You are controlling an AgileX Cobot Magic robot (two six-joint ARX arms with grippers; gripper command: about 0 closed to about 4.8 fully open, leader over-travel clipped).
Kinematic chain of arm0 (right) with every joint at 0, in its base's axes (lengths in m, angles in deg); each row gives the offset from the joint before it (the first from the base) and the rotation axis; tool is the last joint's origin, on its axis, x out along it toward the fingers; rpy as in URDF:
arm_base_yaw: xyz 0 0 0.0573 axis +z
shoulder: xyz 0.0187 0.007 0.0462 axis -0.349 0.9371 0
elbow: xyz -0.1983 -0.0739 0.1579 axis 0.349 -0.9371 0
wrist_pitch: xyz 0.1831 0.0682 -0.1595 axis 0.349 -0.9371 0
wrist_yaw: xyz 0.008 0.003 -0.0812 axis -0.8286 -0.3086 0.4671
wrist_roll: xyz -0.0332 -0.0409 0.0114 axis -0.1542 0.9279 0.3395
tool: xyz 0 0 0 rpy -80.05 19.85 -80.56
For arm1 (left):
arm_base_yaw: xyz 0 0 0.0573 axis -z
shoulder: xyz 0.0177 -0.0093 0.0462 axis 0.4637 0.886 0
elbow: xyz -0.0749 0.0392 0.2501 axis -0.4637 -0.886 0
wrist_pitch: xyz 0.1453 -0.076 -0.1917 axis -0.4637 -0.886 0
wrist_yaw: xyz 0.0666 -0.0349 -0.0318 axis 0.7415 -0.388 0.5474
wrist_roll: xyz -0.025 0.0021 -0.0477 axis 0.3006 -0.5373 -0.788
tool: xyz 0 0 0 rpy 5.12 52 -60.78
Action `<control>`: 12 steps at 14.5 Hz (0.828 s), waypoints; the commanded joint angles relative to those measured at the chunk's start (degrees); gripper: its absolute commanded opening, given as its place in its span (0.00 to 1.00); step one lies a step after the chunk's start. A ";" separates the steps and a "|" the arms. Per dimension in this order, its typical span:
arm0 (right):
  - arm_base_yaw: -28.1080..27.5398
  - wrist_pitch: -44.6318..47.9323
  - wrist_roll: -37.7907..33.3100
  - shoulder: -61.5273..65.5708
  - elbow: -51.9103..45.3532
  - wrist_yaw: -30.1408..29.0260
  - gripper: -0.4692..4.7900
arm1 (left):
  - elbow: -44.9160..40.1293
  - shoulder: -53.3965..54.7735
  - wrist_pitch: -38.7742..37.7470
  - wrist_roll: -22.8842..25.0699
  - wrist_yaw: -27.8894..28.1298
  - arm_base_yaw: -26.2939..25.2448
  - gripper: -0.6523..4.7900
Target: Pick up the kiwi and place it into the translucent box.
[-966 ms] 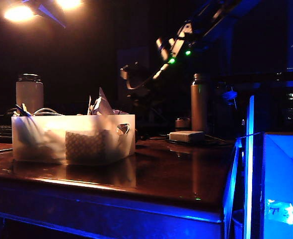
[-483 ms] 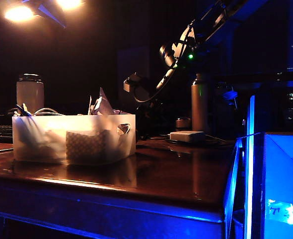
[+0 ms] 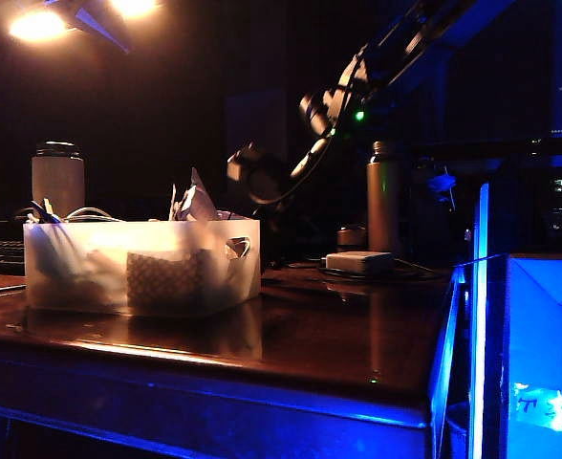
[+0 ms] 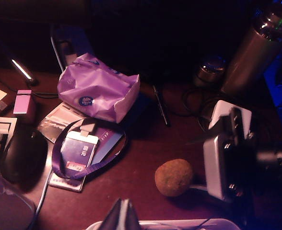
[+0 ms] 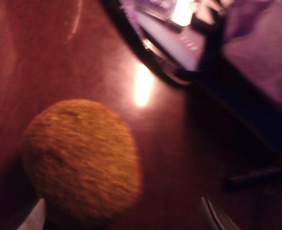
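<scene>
The kiwi (image 4: 173,177), a fuzzy golden-brown lump, lies on the dark wooden table just behind the translucent box (image 3: 142,266), whose rim (image 4: 179,224) shows in the left wrist view. In the exterior view the box hides the kiwi. My right gripper (image 5: 124,218) is open and low beside the kiwi (image 5: 83,158), which sits close to one fingertip (image 5: 33,218) and partly between the two. The same gripper (image 4: 194,167) shows as a white body next to the kiwi. My left gripper (image 4: 123,215) is shut, hovering over the box's far rim.
Behind the kiwi lie a purple bag (image 4: 98,88), a badge on a lanyard (image 4: 78,153), a pen (image 4: 161,106) and a black mouse (image 4: 23,155). A metal bottle (image 3: 382,196) stands at the back. A glowing blue box (image 3: 539,354) stands at the right.
The right arm's wrist has turned and its gripper has sunk a little behind the box. The box has not moved.
</scene>
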 commanded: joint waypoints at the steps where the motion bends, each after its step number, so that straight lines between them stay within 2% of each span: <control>1: 0.52 0.87 0.15 0.46 0.15 -1.97 0.89 | 0.11 -0.35 -0.33 -0.20 -0.37 -0.02 0.11; 6: 1.38 4.13 -0.22 2.45 0.15 -3.23 0.88 | 0.11 -0.35 -0.92 -0.15 -0.37 -0.02 0.11; 8: 1.46 4.28 -1.33 2.99 0.15 -3.76 0.82 | 0.09 -0.35 -0.94 -0.15 -0.37 -0.02 0.11; 10: 1.46 4.42 -1.62 3.21 0.15 -4.28 0.82 | 0.09 -0.35 -0.96 -0.15 -0.37 -0.02 0.11; 12: 1.46 4.46 -2.36 3.21 0.15 -4.31 0.69 | 0.09 -0.35 -0.96 -0.17 -0.37 -0.02 0.11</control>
